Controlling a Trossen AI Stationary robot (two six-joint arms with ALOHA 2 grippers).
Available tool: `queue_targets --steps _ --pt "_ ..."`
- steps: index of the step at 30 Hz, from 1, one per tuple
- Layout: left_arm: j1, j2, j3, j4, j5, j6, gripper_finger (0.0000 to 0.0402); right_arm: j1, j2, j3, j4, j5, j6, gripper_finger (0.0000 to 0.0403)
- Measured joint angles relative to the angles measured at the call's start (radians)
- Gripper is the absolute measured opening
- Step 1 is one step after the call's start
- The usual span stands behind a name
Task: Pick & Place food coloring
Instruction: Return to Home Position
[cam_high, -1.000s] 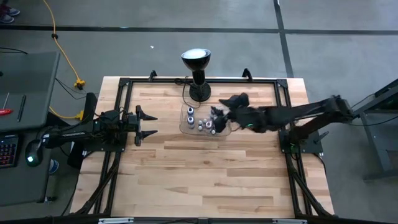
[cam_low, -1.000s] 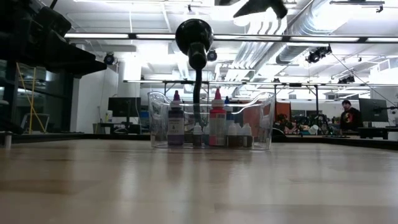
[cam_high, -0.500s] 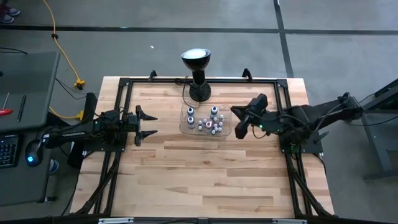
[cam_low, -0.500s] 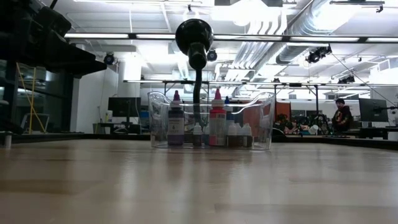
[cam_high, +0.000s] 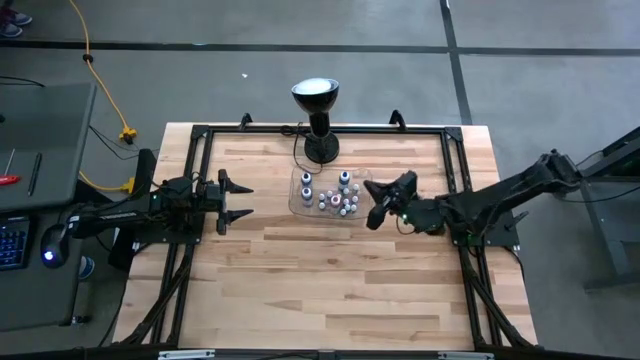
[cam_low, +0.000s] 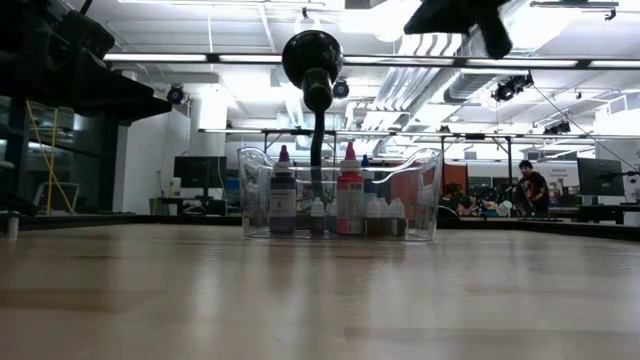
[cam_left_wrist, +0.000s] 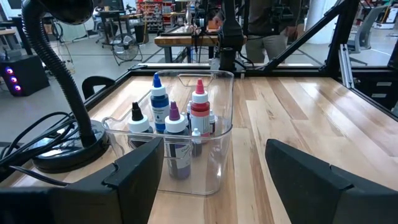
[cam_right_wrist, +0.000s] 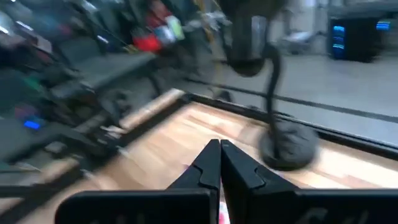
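The food coloring bottles (cam_high: 333, 196) stand upright on their bases inside a clear plastic tray (cam_high: 300, 204) at the table's far middle. The low view shows a purple bottle (cam_low: 283, 195), a red one (cam_low: 349, 192) and small white-capped ones (cam_low: 385, 214). The left wrist view also shows a blue bottle (cam_left_wrist: 159, 101). My right gripper (cam_high: 373, 212) hangs in the air just right of the tray, shut, with nothing between its fingers (cam_right_wrist: 211, 163). My left gripper (cam_high: 240, 200) waits open at the table's left, pointing level at the tray (cam_left_wrist: 217, 127).
A black gooseneck lamp (cam_high: 316, 110) stands just behind the tray, its cord trailing beside its base (cam_left_wrist: 68, 149). A black frame rail (cam_high: 320, 128) runs round the table's edges. Bare wood (cam_high: 330, 280) lies between the tray and the near edge. A person (cam_low: 527, 185) is far back in the room.
My right gripper has drawn back from above the bottles toward the table's right edge, then come down and back toward the tray's right side, rolling a little. The bottles and the tray have stayed in place.
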Motion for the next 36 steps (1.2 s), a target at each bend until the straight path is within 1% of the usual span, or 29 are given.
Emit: queue_targets --steps 4,7,9,11,17,19,22,25,27,31,33,36 --pt "0.0 0.0 0.0 0.0 0.0 0.0 0.0278 -0.055 -0.002 -0.176 0.496 -0.075 -0.205 0.0" --pt "0.0 0.0 0.0 0.0 0.0 0.0 0.0278 -0.123 -0.002 -0.31 0.825 -0.176 -0.298 0.0" --pt "0.0 0.0 0.0 0.0 0.0 0.0 0.0278 -0.177 -0.002 -0.38 0.977 -0.264 -0.316 0.0" --pt "0.0 0.0 0.0 0.0 0.0 0.0 0.0278 -0.223 -0.007 -0.423 1.049 -0.328 -0.307 0.0" --pt "0.0 0.0 0.0 0.0 0.0 0.0 0.0278 -0.355 -0.022 -0.46 1.074 -0.615 -0.229 0.0" --pt "0.0 0.0 0.0 0.0 0.0 0.0 0.0278 -0.377 -0.04 -0.477 1.088 -0.67 -0.212 0.0" --pt "0.0 0.0 0.0 0.0 0.0 0.0 0.0278 -0.373 -0.105 -0.523 1.115 -0.713 -0.213 0.0" --pt "0.0 0.0 0.0 0.0 0.0 0.0 0.0278 -0.337 -0.224 -0.596 1.121 -0.708 -0.245 0.0" --pt "0.0 0.0 0.0 0.0 0.0 0.0 0.0278 -0.306 -0.33 -0.655 1.125 -0.669 -0.263 0.0" --pt "0.0 0.0 0.0 0.0 0.0 0.0 0.0278 -0.248 -0.541 -0.754 1.093 -0.64 -0.309 0.0" --pt "0.0 0.0 0.0 0.0 0.0 0.0 0.0278 -0.224 -0.641 -0.767 1.024 -0.629 -0.337 0.0" --pt "0.0 0.0 0.0 0.0 0.0 0.0 0.0278 -0.197 -0.787 -0.751 0.825 -0.63 -0.378 0.0"
